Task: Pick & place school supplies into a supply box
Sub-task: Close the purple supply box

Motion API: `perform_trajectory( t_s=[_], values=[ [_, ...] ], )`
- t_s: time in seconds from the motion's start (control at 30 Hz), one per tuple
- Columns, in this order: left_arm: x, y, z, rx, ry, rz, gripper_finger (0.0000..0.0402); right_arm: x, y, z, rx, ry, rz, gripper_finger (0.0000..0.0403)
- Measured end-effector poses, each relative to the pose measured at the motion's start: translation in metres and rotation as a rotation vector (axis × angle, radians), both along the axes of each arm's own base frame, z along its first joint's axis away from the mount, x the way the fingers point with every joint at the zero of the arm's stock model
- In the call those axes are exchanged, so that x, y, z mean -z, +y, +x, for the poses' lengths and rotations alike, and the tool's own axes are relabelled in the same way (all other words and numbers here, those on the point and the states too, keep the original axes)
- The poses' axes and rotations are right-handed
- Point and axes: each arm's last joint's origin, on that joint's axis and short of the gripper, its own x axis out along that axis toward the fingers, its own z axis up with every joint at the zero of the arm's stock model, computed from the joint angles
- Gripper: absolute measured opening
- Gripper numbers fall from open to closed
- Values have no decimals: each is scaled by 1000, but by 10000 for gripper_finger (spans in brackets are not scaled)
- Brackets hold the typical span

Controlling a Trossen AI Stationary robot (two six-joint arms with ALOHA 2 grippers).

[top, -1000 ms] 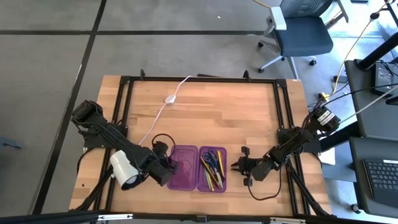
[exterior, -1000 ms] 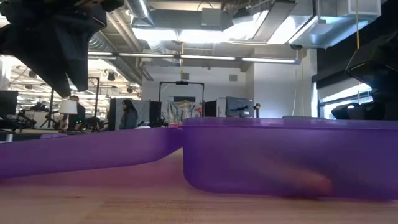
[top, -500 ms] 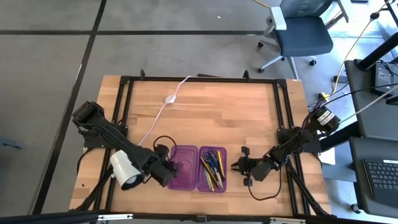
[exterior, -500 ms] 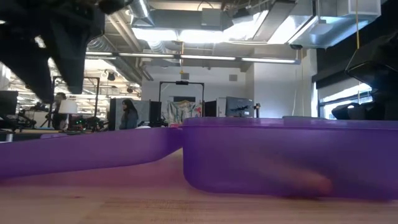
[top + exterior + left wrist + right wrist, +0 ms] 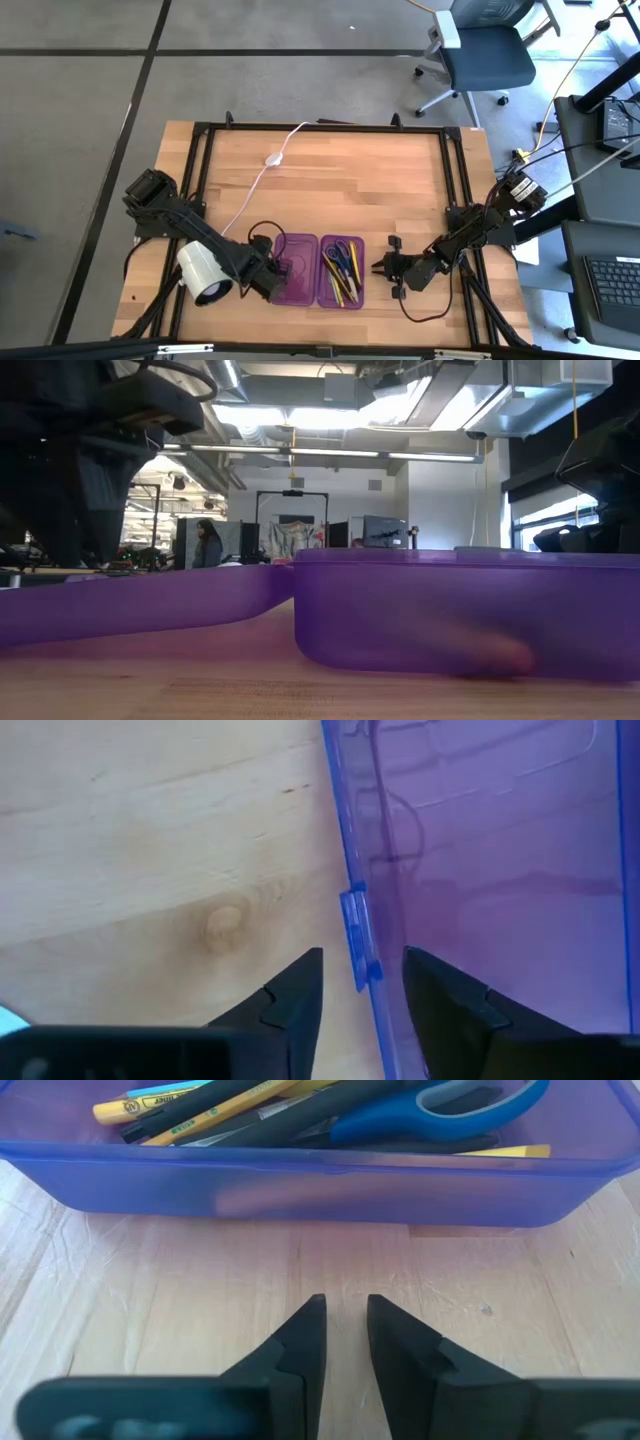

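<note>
Left end effector (image 5: 279, 276) lowered, lamp (image 5: 202, 274) beside

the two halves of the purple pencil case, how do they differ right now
The right half holds pens, pencils and blue-handled scissors; the left half has nothing inside. The left claw straddles the left half's outer rim with fingers apart; the right claw sits short of the right half, touching nothing. Both are translucent purple, lying open and flat on the table.

left gripper (image 5: 360, 990) straddles supply box (image 5: 298, 270) outer rim; lamp (image 5: 203, 274) crowds behind it. right gripper (image 5: 345, 1340): bare table (image 5: 300, 1270) ahead to box wall.
</note>
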Motion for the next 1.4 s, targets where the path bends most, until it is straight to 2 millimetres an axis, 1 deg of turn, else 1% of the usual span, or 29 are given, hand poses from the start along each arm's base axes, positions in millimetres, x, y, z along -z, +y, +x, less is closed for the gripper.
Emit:
perform_trajectory(
  t_s=[0.33, 0.43, 0.73, 0.87, 1.27, 1.4],
  values=[
    [0, 2, 1, -20, 6, -16, 88, 0, 0, 0, 0, 0, 0, 82],
    [2, 1, 2, -19, 12, -21, 84, 0, 0, 0, -1, 0, -1, 82],
    [19, 1, 7, -21, 68, -23, 85, 0, 0, 0, -1, 0, -2, 82],
    [19, 4, 9, -7, 69, -18, 79, 0, 0, 0, -1, 0, -2, 82],
    [18, 11, 14, 30, 67, -13, 16, -2, 2, 2, -5, -32, 30, 82],
    [18, 11, 14, 33, 62, -12, 6, -2, 2, 2, -6, -36, 34, 82]
  ],
)
